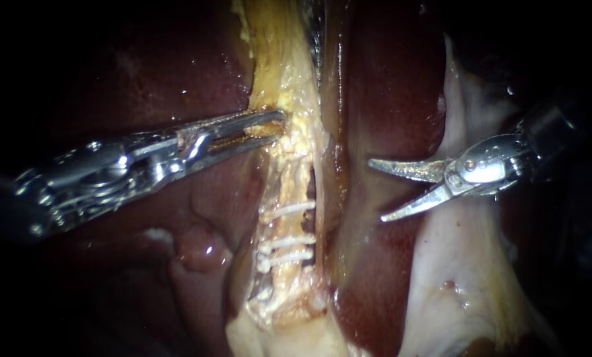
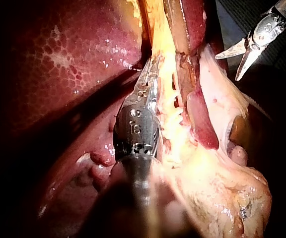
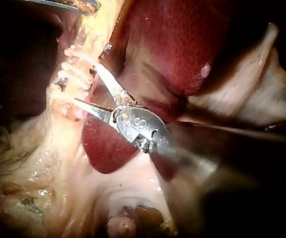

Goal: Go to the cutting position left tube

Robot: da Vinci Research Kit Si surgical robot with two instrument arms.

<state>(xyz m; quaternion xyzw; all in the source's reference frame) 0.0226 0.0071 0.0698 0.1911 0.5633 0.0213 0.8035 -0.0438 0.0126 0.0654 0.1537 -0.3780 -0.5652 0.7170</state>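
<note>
Nearest, the clipped tube (image 1: 281, 228) ran lengthwise away from the endoscope, with clips (image 1: 286, 210) across it. The right instrument (image 1: 376, 190) lay beside it, hand spread and empty, blades aimed across its axis, a red fold (image 1: 359, 264) between them. Farther on, the left instrument (image 1: 279, 125) pinched yellow tissue (image 1: 269, 92).

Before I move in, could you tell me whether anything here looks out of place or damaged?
Nothing stands out. The white clips sit crosswise and roughly parallel on the pale yellow tube. The left instrument grips the yellow tissue strand above them; the right instrument holds its curved blades open, clear of the tube.
</note>
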